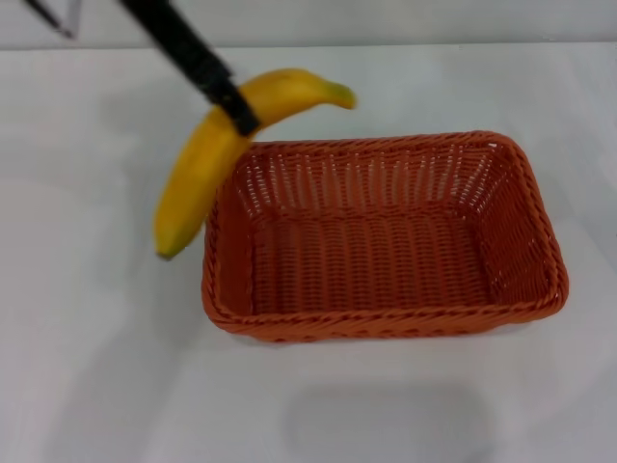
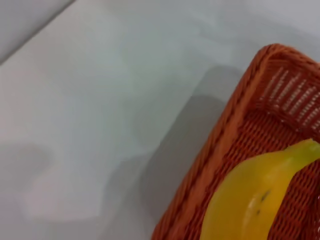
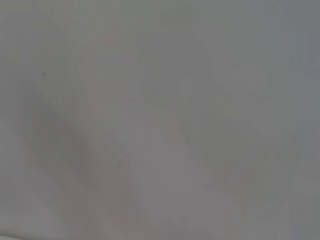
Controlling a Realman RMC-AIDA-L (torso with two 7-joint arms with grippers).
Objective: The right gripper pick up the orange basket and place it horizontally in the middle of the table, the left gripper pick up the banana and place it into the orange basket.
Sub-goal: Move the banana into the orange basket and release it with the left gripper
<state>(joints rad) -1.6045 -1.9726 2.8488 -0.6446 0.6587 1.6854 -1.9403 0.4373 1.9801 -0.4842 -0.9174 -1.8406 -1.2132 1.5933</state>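
Note:
The orange basket (image 1: 386,236) lies lengthwise across the middle of the white table (image 1: 87,367), empty inside. A yellow banana (image 1: 207,159) hangs in the air over the basket's far left corner, its greenish stem tip pointing right and its lower end hanging outside the left rim. My left gripper (image 1: 236,108) comes down from the upper left and is shut on the banana near its bend. In the left wrist view the banana (image 2: 250,200) shows above the basket (image 2: 235,150) rim and weave. The right gripper is out of view.
The right wrist view holds only bare white table (image 3: 160,120). A faint shadow lies on the table in front of the basket.

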